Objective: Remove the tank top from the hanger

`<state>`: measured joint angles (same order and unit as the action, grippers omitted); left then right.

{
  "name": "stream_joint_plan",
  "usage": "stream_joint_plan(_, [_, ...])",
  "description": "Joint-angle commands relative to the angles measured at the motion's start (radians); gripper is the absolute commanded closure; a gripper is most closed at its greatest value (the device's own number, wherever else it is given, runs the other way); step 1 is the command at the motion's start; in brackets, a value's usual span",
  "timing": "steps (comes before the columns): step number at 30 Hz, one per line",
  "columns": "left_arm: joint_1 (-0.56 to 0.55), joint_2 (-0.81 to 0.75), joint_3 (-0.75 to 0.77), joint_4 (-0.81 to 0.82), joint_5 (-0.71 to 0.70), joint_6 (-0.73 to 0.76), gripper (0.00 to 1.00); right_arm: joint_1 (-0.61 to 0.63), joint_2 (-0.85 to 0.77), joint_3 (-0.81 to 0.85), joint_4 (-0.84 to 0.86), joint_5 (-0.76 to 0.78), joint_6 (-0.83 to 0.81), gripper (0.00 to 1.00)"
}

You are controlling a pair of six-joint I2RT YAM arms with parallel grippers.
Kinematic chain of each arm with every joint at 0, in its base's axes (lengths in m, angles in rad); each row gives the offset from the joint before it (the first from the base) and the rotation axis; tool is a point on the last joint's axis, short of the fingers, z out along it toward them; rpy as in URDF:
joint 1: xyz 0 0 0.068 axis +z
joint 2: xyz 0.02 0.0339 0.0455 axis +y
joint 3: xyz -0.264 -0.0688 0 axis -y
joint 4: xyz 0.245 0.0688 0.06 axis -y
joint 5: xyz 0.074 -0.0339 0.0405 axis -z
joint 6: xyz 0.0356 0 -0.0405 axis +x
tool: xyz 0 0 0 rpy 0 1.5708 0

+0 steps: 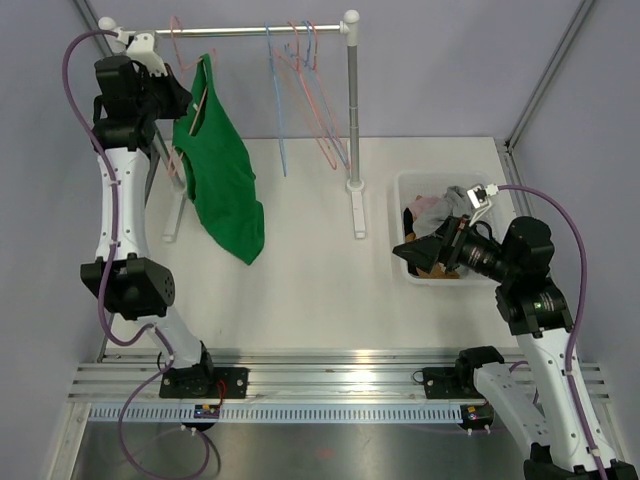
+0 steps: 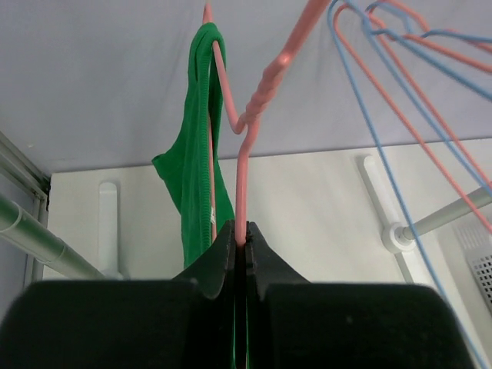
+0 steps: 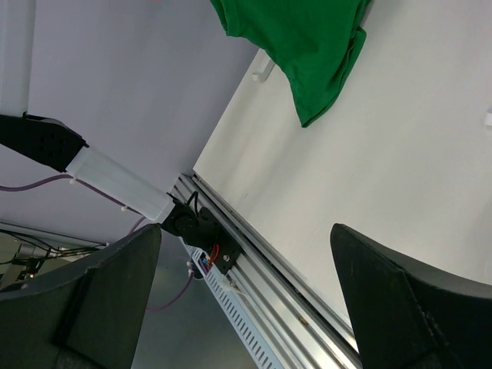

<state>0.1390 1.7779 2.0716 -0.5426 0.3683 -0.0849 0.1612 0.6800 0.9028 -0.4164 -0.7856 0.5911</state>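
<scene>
The left gripper [image 2: 240, 240] is raised near the left end of the rail [image 1: 260, 30], and its jaws are pressed together on the thin wire of the pink hanger [image 2: 244, 146], which is pinched just below the twisted neck. The hanger's hook is carried up and to the right out of the left wrist view, so it cannot be told whether it is seated on the rail. The green tank top [image 1: 220, 180] is carried on this hanger: in the left wrist view one strap is draped over the upper wire, and the fabric is seen falling to the left of the pinched wire and passing close beside and behind the left finger. In the top view the garment is seen immediately to the right of the left gripper, with its body hanging down and forward over the table [image 1: 320, 290]; contact between the lower hem and the surface cannot be confirmed. Spare hangers [image 1: 300, 90], blue and pink, are hung further right on the rail, apart from the tank top. The right gripper [image 1: 415, 250] is positioned at the near left edge of the white bin [image 1: 405, 185], which holds clothes [image 1: 440, 205]; its jaws are spread wide and nothing is held between them. It is located well apart from the tank top.
</scene>
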Motion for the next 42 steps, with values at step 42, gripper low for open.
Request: stream_joint_plan(42, [-0.508, -1.227, -1.473, 0.124, 0.285, -0.530, 1.00, 0.693, 0.467, -0.203, 0.689, 0.733, -0.046, 0.05])
